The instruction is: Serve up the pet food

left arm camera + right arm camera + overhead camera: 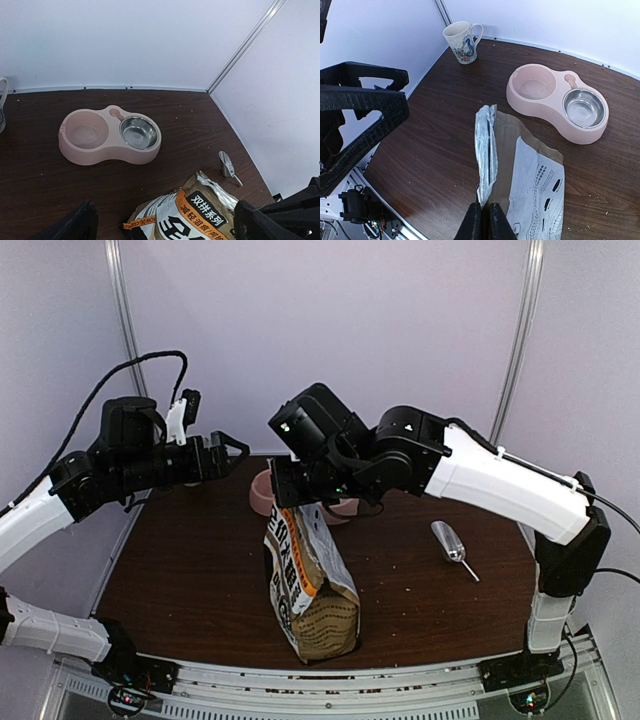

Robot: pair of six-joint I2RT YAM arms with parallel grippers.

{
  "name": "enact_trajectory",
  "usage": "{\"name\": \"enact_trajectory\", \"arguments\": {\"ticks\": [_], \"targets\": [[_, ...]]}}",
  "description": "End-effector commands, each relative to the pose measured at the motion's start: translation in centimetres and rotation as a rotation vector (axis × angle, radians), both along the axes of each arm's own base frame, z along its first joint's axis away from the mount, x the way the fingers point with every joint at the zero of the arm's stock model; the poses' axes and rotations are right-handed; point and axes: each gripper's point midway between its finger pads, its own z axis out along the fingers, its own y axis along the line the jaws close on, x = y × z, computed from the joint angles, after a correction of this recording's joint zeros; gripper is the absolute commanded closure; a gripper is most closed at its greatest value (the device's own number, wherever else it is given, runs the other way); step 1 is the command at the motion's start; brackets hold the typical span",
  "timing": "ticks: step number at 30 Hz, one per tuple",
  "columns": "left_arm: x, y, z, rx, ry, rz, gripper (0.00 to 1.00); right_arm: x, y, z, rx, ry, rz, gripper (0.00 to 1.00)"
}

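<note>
Fingers of my right gripper [485,217] are pinched together on the top edge of the bag [310,580], right at the folded, silver-lined seam. The bag stands upright near the front middle of the table [180,570], leaning a little, its printed face turned toward my left arm. My right arm reaches across from the right side and comes down on the bag from above.

My left gripper [228,458] hangs in the air over the left part of the table, jaws wide apart and holding nothing. From its wrist camera one finger [70,225] sits at the lower left and the other at the lower right, with the bag's top between them and lower down.

Kibble is hidden from me: I take it to be inside the bag, whose mouth is pressed flat. Small specks [603,65] dot the table, too small to tell what they are.

Behind the bag lies the bowl [100,155], pink, with a plain hollow on one side and a steel cup [139,132] on the other. A scoop [450,540] lies on the table to the right of the bag, well apart from it. A mug [464,42] stands in the far left corner.
</note>
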Motion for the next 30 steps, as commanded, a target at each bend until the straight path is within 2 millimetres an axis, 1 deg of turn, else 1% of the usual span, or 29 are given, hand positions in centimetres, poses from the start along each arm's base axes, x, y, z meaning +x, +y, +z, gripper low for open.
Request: {"name": "enact_trajectory", "arguments": {"ticks": [1, 3, 7, 9, 10, 11, 13, 15, 19, 20, 24, 27, 30], "targets": [[-0.1, 0.0, 1.6, -0.035, -0.037, -0.013, 0.02, 0.3, -0.8, 1.4, 0.021, -0.01, -0.022, 0.94], [-0.2, -0.1, 1.5, -0.041, -0.035, -0.018, 0.02, 0.3, -0.8, 1.4, 0.028, -0.004, -0.022, 1.0], [-0.6, -0.9, 0.9, -0.074, -0.019, -0.062, 0.03, 0.0, -0.5, 1.2, 0.065, 0.03, 0.003, 1.0], [-0.8, -1.3, 0.2, -0.097, 0.003, -0.077, 0.03, -0.5, -0.2, 1.4, 0.127, 0.059, 0.038, 1.0], [-0.9, -1.5, -0.2, -0.115, 0.012, -0.083, 0.04, -0.7, 0.0, 1.1, 0.159, 0.075, 0.055, 1.0], [-1.1, -1.7, -0.5, -0.135, 0.017, -0.093, 0.05, -0.9, 0.6, 1.8, 0.223, 0.082, 0.081, 1.0], [-1.5, -2.1, -0.4, -0.185, 0.019, -0.121, 0.07, -1.5, 0.8, 1.2, 0.283, 0.115, 0.116, 1.0], [-1.7, -2.5, -0.3, -0.234, 0.019, -0.141, 0.09, -1.9, 0.9, 1.6, 0.331, 0.126, 0.143, 1.0], [-1.8, -3.3, -0.2, -0.286, 0.029, -0.169, 0.15, -2.4, 1.1, 1.6, 0.362, 0.14, 0.171, 1.0], [-1.7, -3.5, -0.2, -0.291, 0.033, -0.177, 0.17, -2.5, 1.2, 1.7, 0.368, 0.142, 0.176, 1.0], [-1.7, -3.7, -0.2, -0.292, 0.039, -0.183, 0.23, -2.7, 1.2, 1.6, 0.374, 0.15, 0.188, 1.0], [-1.7, -3.9, -0.2, -0.301, 0.039, -0.192, 0.25, -2.8, 1.2, 1.7, 0.378, 0.152, 0.193, 1.0], [-1.6, -4.3, -0.3, -0.302, 0.046, -0.204, 0.3, -3.0, 1.2, 1.7, 0.378, 0.15, 0.205, 1.0]]}}
